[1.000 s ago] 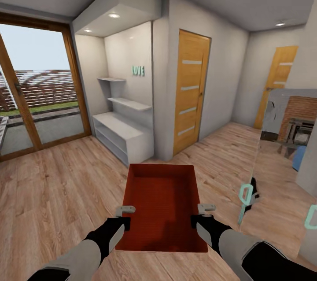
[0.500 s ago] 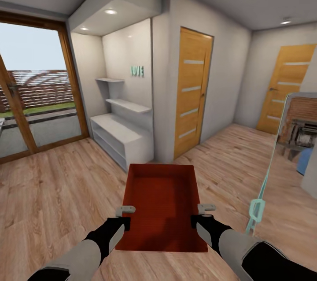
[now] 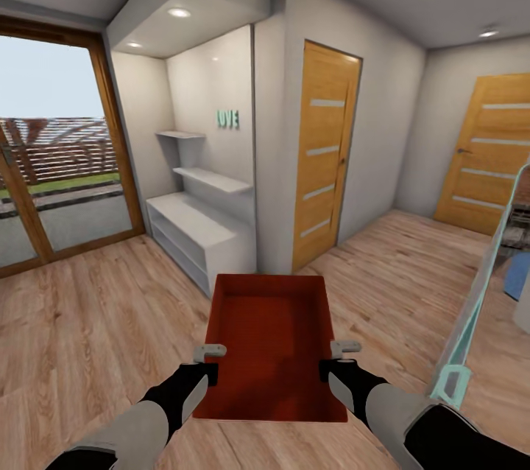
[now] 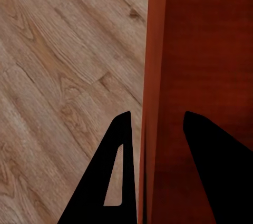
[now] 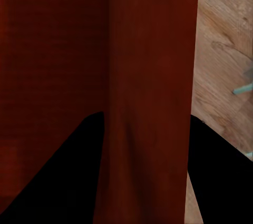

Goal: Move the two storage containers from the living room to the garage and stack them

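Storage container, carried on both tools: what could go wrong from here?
1. The storage container hangs above the wood floor, held by its side walls: left tool and right tool each straddle one. If either slackens, it may tip.
2. A glass panel stands close on the right; turning could clip it.
3. Both wooden doors ahead look closed.

Light wood plank flooring (image 3: 96, 323) runs across the whole room, up to the glass doors (image 3: 51, 160) and the two wooden doors (image 3: 324, 153). A low white shelf unit (image 3: 199, 234) stands directly on it in the wall alcove, and a glass panel with a teal fitting (image 3: 450, 384) rises from it. The planks also show in the left wrist view (image 4: 63, 87).
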Available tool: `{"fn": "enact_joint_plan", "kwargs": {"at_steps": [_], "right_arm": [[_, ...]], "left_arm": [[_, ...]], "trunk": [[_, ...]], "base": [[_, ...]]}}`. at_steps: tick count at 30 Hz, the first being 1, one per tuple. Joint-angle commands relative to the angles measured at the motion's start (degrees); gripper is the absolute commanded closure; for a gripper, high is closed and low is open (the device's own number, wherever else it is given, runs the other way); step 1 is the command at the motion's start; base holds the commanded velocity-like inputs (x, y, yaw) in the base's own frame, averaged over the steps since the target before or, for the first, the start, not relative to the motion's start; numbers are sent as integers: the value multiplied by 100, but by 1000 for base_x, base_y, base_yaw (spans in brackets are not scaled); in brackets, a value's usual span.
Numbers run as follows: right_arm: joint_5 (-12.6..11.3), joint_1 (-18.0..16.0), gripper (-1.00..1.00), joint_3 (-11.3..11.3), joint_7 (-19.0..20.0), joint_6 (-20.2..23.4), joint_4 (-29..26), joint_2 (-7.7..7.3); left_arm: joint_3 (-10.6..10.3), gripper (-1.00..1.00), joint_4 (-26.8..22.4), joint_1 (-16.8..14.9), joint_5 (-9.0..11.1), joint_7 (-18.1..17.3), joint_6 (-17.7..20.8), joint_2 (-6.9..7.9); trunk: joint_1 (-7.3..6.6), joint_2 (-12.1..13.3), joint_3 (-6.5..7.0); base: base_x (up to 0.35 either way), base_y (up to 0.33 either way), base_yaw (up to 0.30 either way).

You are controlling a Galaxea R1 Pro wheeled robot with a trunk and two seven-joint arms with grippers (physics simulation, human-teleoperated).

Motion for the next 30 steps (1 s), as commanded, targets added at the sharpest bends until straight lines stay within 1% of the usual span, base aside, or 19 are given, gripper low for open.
{"fn": "enact_joint_plan", "kwargs": {"at_steps": [1, 12, 30], "right_arm": [[59, 1, 100, 499, -254, -300, -16, -1], [56, 1, 100, 497, -261, -300, -16, -7], [59, 1, 100, 499, -262, -300, -13, -1]], "left_arm": [[111, 100, 9, -1, -33, 25, 42, -5], [111, 100, 9, -1, -35, 30, 42, -5], [111, 100, 9, -1, -40, 34, 42, -5]], "trunk": [[5, -4, -2], [5, -4, -2], [5, -4, -2]], "base": [[322, 0, 0], [322, 0, -18], [322, 0, -248]]}}
